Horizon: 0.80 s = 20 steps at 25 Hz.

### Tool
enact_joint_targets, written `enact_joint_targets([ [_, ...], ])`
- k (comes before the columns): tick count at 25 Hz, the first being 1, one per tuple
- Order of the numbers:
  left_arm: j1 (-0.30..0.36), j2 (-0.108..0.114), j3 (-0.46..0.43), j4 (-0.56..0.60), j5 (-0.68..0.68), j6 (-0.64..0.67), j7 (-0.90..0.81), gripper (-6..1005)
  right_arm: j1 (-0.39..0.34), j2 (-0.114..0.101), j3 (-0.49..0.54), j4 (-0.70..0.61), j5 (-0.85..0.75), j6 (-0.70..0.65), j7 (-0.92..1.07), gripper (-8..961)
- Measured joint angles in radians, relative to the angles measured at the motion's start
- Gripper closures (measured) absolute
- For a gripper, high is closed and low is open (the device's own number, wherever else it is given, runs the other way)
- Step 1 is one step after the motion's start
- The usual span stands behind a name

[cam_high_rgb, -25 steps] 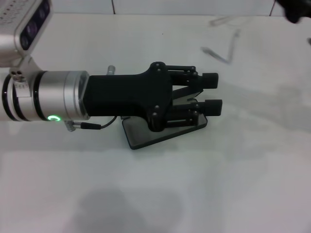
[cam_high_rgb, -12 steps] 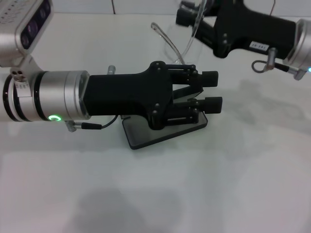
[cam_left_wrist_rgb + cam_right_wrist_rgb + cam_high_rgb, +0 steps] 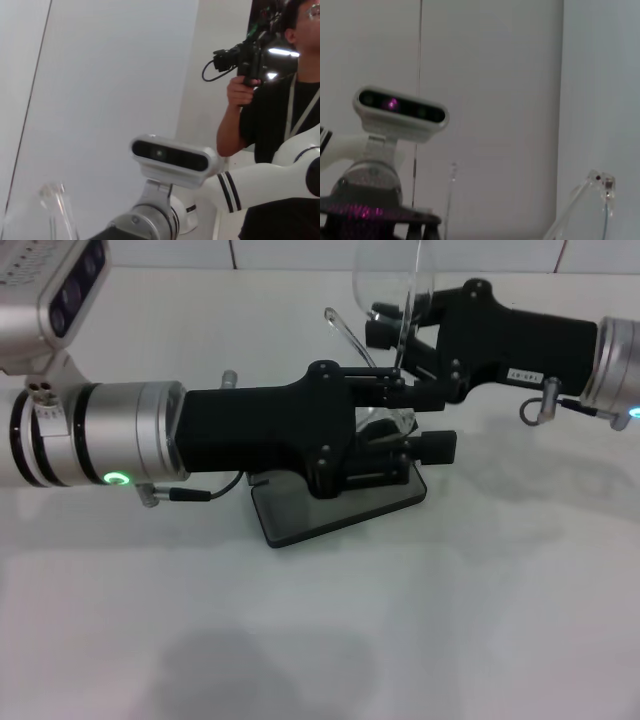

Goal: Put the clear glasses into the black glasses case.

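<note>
Clear glasses (image 3: pixel 392 300), one colourless transparent plastic wraparound pair, hang in the air at the far middle of the white table (image 3: pixel 320 620), pinched by the right gripper (image 3: pixel 385 328), which reaches in from the right. Held high like this, they can probably be lowered into the case from above. One slim matte black glasses case (image 3: pixel 340 508) lies open on the table below (only its dark inside shows, mostly hidden). The left gripper (image 3: pixel 440 420) stretches over it from the left with its fingers spread, probably waiting to take the glasses. That makes two grippers, one case and one pair of glasses.
</note>
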Motion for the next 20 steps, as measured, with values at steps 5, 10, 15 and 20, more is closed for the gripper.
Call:
enact_joint_targets([
  [5, -0.004, 0.0, 0.0, -0.001, -0.005, -0.003, -0.002, 358, -0.001, 0.001, -0.001, -0.011, -0.077, 0.006, 0.002, 831],
  [10, -0.001, 0.0, 0.001, -0.002, -0.01, -0.008, -0.004, 355, -0.011, 0.0, -0.001, -0.032, -0.15, 0.008, 0.008, 831],
  [15, -0.007, 0.0, 0.004, -0.002, -0.01, -0.021, -0.012, 352, -0.04, -0.003, -0.001, -0.072, -0.19, -0.012, 0.009, 831],
  [20, -0.008, 0.0, 0.006, -0.002, -0.011, -0.024, -0.014, 349, -0.055, -0.004, -0.002, -0.102, -0.223, -0.061, 0.052, 831],
])
